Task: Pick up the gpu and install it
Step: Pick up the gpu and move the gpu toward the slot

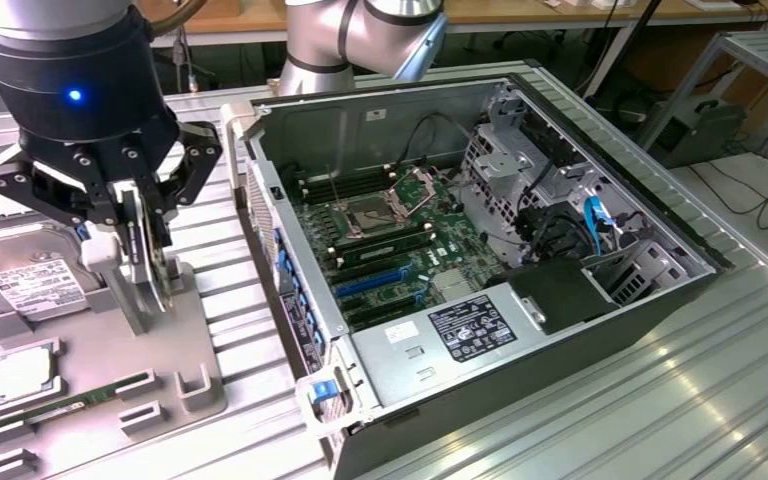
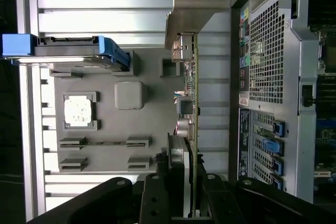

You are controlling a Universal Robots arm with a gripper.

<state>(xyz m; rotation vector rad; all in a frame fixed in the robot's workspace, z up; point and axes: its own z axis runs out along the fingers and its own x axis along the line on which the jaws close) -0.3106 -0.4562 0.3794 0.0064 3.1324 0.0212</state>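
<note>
You are working the pick-up step. Your gripper (image 1: 141,222) is clamping its fingers on the gpu (image 1: 160,262), which is standing on edge, bracket end to the side, over the grey tray (image 1: 211,340). It is sitting to the exterior view's left of the open case (image 1: 651,255). I cannot tell whether the card is clear of its holder. In my judgement, the next move is calling for a straight, untilted lift before any carry toward the blue slots (image 1: 364,287).

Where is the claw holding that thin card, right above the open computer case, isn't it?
Not quite. The gripper is holding the gpu above the grey tray, beside the open computer case, not above it. The exterior view shows this.
</note>
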